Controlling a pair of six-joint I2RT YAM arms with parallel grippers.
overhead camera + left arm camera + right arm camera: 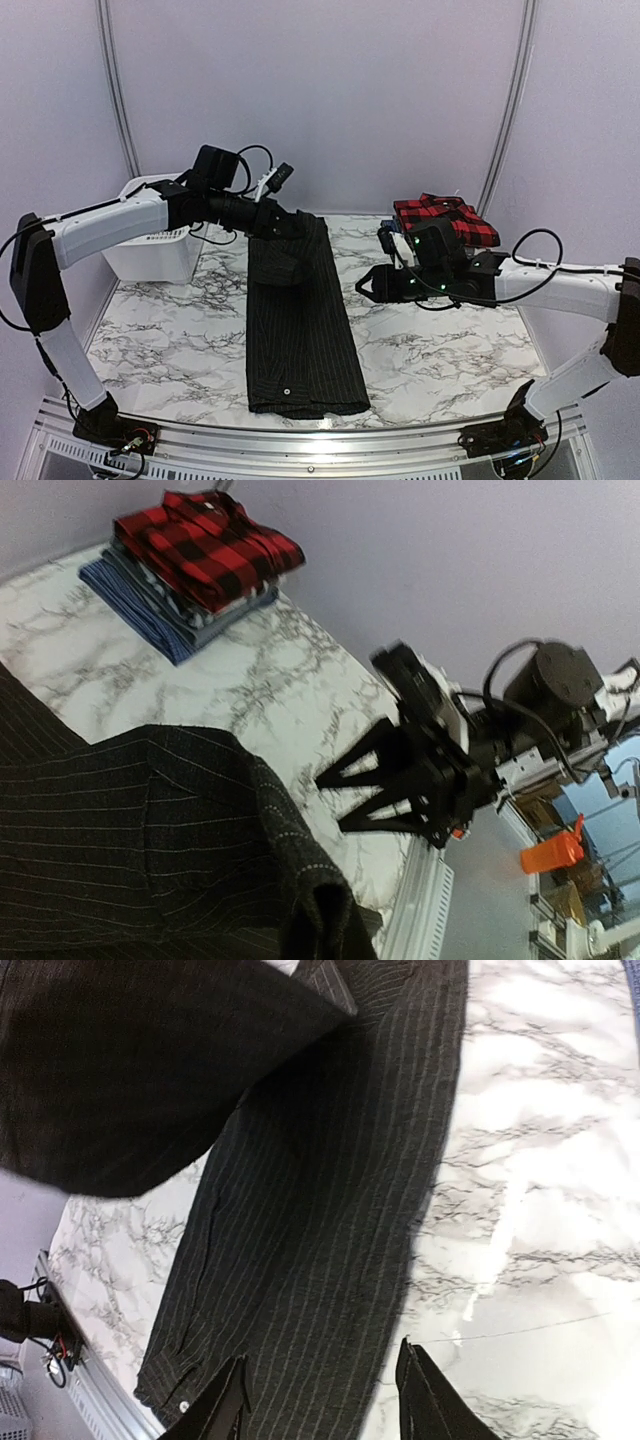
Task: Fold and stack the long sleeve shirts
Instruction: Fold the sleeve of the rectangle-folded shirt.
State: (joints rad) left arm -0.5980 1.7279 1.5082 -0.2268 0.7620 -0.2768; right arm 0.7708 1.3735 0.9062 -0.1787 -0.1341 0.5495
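The black pinstriped shirt (305,330), folded into a long strip, lies mid-table (440,345), running from near edge to far edge. The left gripper (283,222) pinches a raised flap of it. The right gripper (366,285) hovers just beside the shirt's right edge, fingers (225,1405) apart and empty. A stack of folded shirts (445,220) occupies the far right corner.

Top external: high behind both arm bases, facing the far wall; takes in the whole white marble-patterned table (450,340), with the long black pinstriped cloth shirt (300,320) at centre.
Left wrist: high over the shirt, facing out past its right side.
Right wrist: close above the shirt's right edge, facing down.
Shared by all three: the shirt.
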